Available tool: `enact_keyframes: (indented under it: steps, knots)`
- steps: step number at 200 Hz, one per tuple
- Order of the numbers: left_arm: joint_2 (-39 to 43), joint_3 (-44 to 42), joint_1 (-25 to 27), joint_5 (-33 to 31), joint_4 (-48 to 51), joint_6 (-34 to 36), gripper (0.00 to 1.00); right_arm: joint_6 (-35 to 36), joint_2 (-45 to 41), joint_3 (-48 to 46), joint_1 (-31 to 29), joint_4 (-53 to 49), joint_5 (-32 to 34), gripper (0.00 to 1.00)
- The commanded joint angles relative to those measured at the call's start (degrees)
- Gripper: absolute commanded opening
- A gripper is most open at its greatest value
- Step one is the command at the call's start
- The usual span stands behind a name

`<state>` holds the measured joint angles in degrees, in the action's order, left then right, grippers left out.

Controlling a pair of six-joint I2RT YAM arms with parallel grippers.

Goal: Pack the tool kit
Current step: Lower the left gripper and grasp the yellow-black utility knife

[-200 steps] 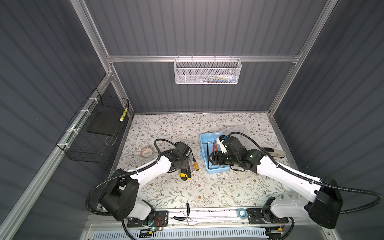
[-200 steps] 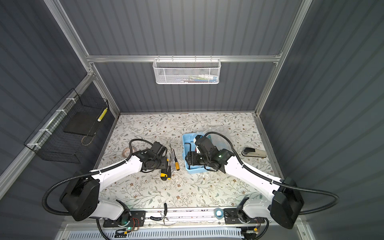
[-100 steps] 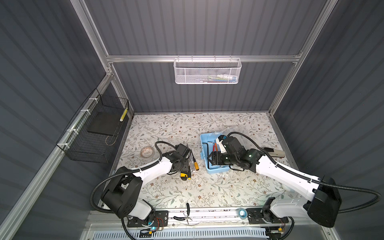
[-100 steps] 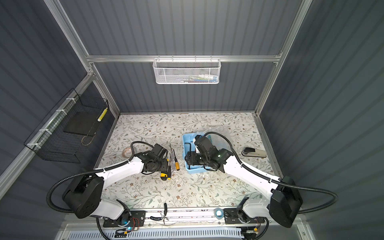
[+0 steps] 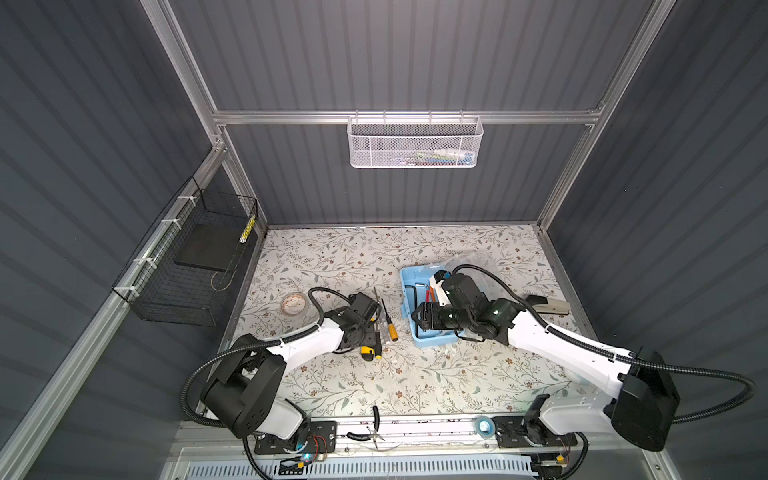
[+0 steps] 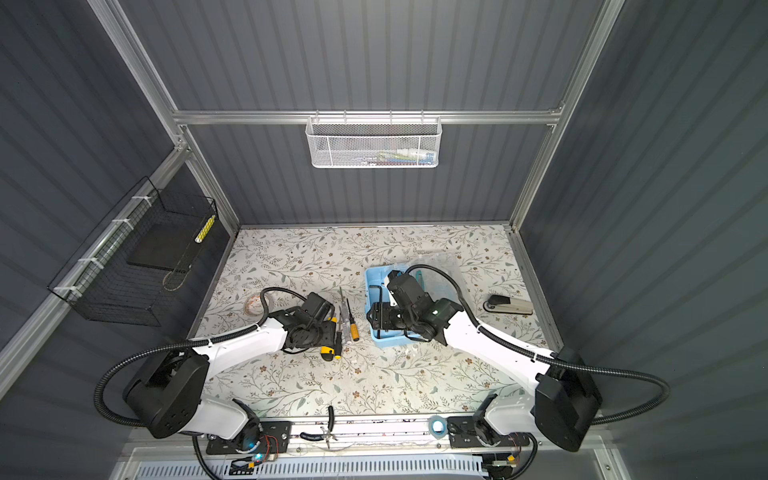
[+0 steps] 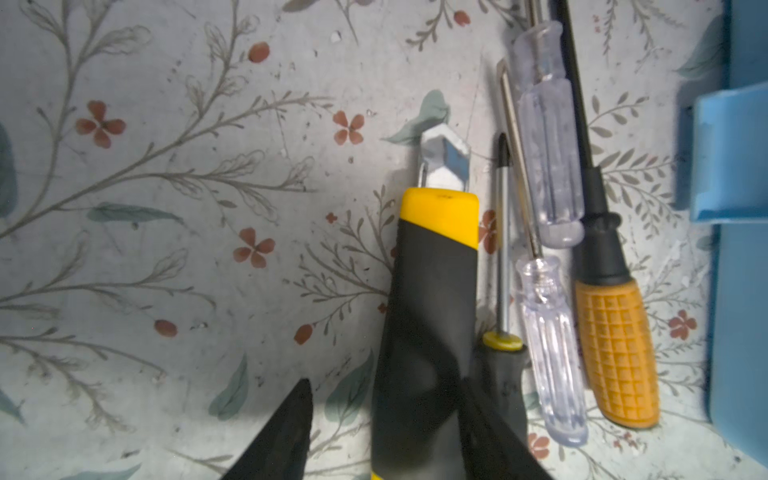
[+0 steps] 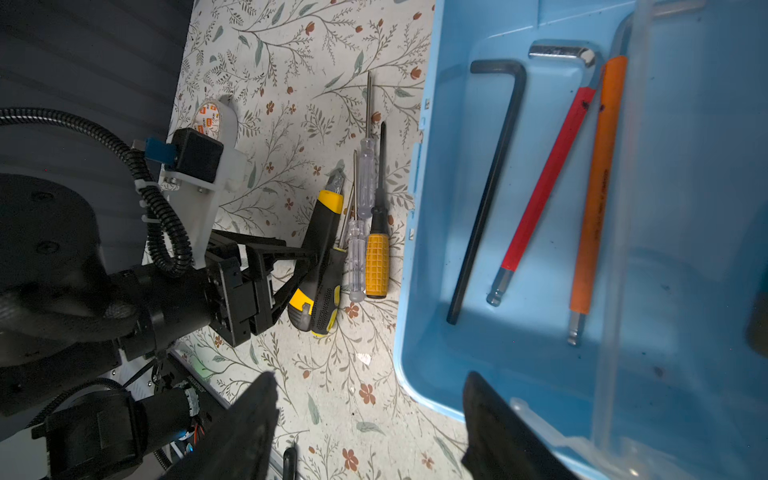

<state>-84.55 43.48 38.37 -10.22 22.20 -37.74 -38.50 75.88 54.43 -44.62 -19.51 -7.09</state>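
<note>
Though jaws apart, left gripper, right gripper over floral tabletop amid grey walls.

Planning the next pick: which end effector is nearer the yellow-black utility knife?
Left. The left end effector straddles the utility knife; the right end effector hovers over the edge of the blue case.

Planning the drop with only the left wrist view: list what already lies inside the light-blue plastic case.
Observer: A black hex key, a red-sleeved hex key and an orange-sleeved hex key lie in the light-blue plastic case.
Operator: Place the right gripper.
Observer: The right gripper is open and straddles the case's wall near a corner.
Operator: Report the lid.
Observer: The clear plastic lid is swung open.
</note>
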Motion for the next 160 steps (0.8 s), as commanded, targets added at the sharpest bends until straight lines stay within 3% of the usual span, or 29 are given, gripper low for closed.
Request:
enact_keyframes:
  steps: [1,98,160]
  knots:
    - [-1.9,1.9,0.6,-0.9,-0.1,-0.2,0.57,-0.3,-1.0,-1.1,-0.2,0.3,0.7,0.71]
    - [-6.4,4.0,4.1,-7.2,4.0,-1.5,0.51,-0.2,0.9,-1.6,-0.2,1.8,-0.3,0.71]
    - [-7.1,4.3,4.1,-9.0,5.4,-1.1,0.35,-0.2,1.8,-1.4,-0.1,2.4,-0.3,0.71]
